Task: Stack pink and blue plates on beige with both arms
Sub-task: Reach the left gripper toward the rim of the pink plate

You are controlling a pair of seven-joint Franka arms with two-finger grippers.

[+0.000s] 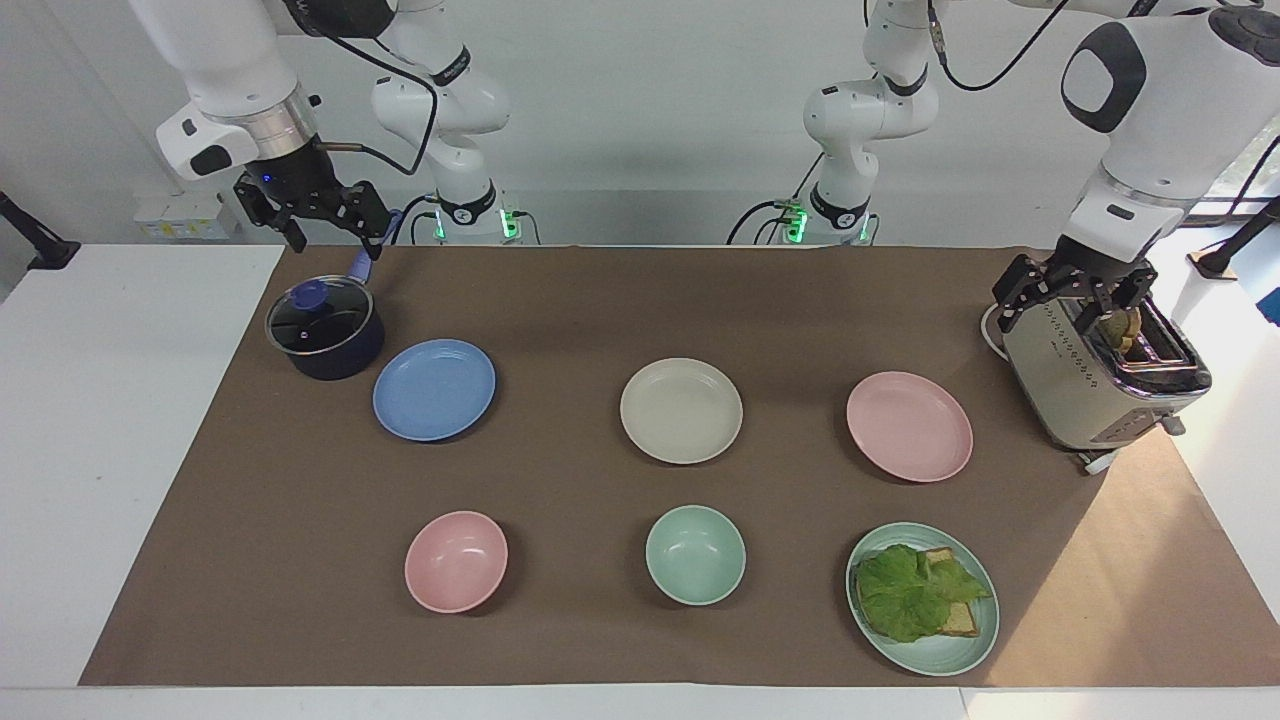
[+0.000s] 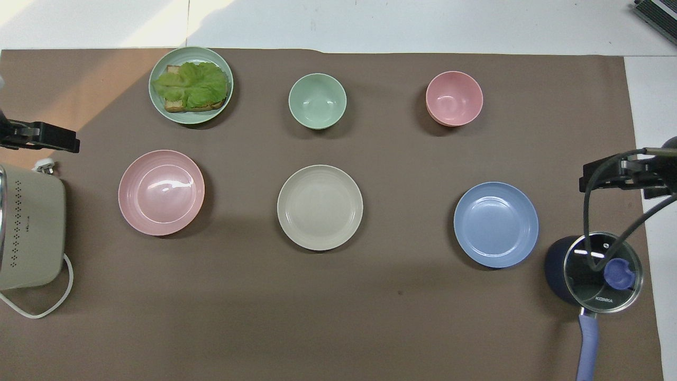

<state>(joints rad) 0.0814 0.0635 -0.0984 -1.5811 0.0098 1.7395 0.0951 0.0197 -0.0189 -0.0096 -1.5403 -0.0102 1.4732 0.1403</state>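
The beige plate lies in the middle of the brown mat. The blue plate lies beside it toward the right arm's end, the pink plate toward the left arm's end. All three are empty and apart from each other. My right gripper hangs open in the air near the dark pot, holding nothing. Over the toaster, my left gripper is also open and holds nothing.
A dark blue pot with a glass lid stands next to the blue plate. A toaster stands next to the pink plate. Farther from the robots sit a pink bowl, a mint bowl and a mint plate with toast and lettuce.
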